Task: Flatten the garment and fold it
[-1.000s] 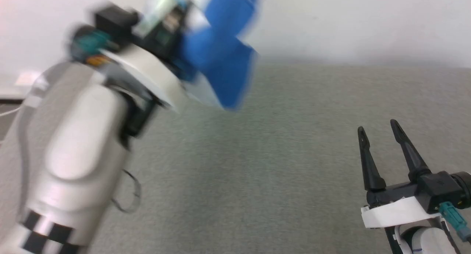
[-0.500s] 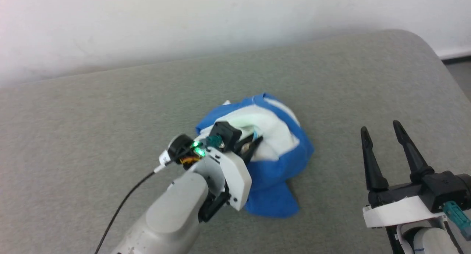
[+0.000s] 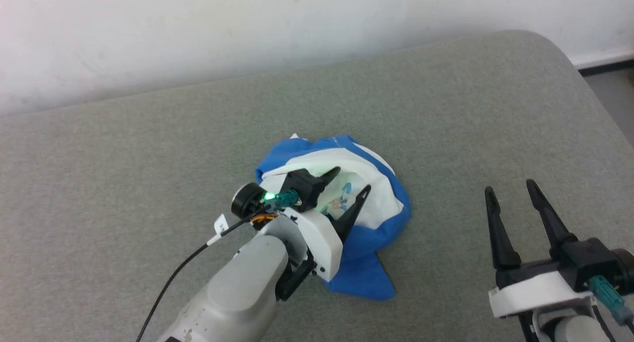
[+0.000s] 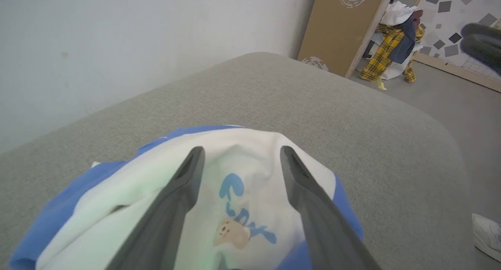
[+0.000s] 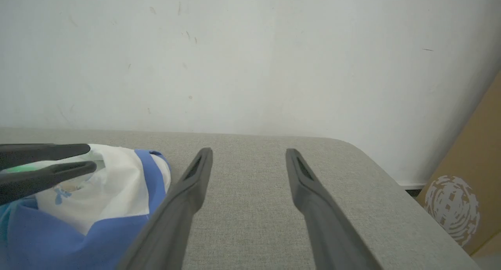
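The garment (image 3: 381,203) lies crumpled in a heap on the grey padded surface (image 3: 446,109), white in the middle with blue around it. A small blue cartoon print shows on the garment (image 4: 250,223) in the left wrist view. My left gripper (image 3: 352,179) hovers right over the heap, open, its two fingers spread on either side of the print and holding nothing. The left gripper (image 4: 241,148) points across the white fabric. My right gripper (image 3: 509,187) stands open and empty to the right of the heap, well apart from it. From the right gripper (image 5: 249,150), the garment (image 5: 117,188) lies to the left.
A pale wall runs behind the padded surface, whose rounded corner (image 3: 559,49) is at the far right. Beyond that corner are a cardboard panel (image 4: 344,27), a pile of clothes (image 4: 395,39) and a white shoe (image 4: 485,231) on the floor.
The left gripper came down with the garment from high up, then opened and let it go onto the surface. The head camera shifted. The right gripper stayed open.
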Tool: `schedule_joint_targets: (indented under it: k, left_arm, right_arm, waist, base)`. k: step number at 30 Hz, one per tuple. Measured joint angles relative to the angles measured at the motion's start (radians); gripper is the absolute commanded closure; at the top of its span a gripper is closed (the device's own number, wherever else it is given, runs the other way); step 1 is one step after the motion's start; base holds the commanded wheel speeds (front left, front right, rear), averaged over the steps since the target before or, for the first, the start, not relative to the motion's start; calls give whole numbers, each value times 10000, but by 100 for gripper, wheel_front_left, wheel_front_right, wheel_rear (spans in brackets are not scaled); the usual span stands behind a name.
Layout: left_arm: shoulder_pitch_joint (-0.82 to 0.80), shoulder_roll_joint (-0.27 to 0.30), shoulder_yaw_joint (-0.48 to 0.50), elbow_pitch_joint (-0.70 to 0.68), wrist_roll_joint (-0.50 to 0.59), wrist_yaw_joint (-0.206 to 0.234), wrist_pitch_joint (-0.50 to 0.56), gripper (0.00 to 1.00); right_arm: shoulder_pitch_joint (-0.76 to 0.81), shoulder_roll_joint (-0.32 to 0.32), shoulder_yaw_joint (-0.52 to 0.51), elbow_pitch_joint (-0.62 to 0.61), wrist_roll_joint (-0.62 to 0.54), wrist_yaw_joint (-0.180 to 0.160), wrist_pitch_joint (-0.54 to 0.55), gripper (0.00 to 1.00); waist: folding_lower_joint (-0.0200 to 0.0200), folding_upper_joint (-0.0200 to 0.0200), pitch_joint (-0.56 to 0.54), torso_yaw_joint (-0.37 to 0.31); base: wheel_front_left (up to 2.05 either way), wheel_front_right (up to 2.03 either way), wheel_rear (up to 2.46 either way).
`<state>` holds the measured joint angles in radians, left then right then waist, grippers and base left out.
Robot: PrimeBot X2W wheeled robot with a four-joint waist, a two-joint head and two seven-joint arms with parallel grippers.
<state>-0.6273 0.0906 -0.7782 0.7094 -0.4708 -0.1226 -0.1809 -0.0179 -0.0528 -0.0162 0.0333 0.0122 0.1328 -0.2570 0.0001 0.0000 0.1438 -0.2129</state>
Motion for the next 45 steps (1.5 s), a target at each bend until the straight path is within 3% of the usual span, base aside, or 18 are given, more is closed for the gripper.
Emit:
schedule_joint_targets:
  k: [5, 11, 15, 19, 24, 30, 37, 41, 45]
  left_arm:
    - [-134, 203, 508, -711, -128, 155, -514, 0]
    - [162, 1300, 1689, -2102, -213, 926, -748, 0]
    - [1269, 2036, 2631, -3348, -205, 1534, -757, 0]
    - [2844, 2349, 3446, -4577, 19, 2057, -761, 0]
    - [4763, 2209, 4155, -5705, 481, 2393, -761, 0]
    - [6058, 1498, 4546, -6234, 1145, 2441, -759, 0]
    - [6117, 976, 4863, -6295, 1701, 2021, -761, 0]
    - [6062, 767, 5022, -6197, 1912, 1785, -761, 0]
    - [6025, 527, 5202, -6086, 2075, 1605, -761, 0]
  right_arm:
    - [324, -4, -123, 132, -132, 0, 0, 0]
    - [704, 0, -184, 136, -132, 0, 0, 0]
    - [903, 0, -203, 111, -127, 0, 0, 0]
    - [1043, 0, -242, 61, -113, 0, 0, 0]
    - [1094, 0, -222, 59, -35, 0, 0, 0]
    - [1196, -2, -215, 144, 33, 0, 0, 0]
    - [1196, -6, -48, 192, -102, 0, 79, 0]
    - [1212, -439, 1279, 318, 213, 0, 1941, 0]
    - [1211, -1661, 2940, 17, 1555, 0, 4750, 0]
  waist:
    - [-1, 0, -440, 378]
    - [-3, 0, -1087, 1108]
    - [-3, 0, -1447, 1569]
    - [-3, 0, -1706, 1965]
    - [-3, 0, -1885, 2322]
    - [-2, 0, -1839, 2493]
    - [-1, 0, -1612, 2635]
    - [-1, 0, -1461, 2764]
    - [-1, 0, -1253, 2893]
  base:
    - [0, 0, 0]
    - [0, 0, 0]
    - [0, 0, 0]
    - [0, 0, 0]
    - [0, 0, 0]
    - [0, 0, 0]
    - [0, 0, 0]
    - [0, 0, 0]
    - [0, 0, 0]
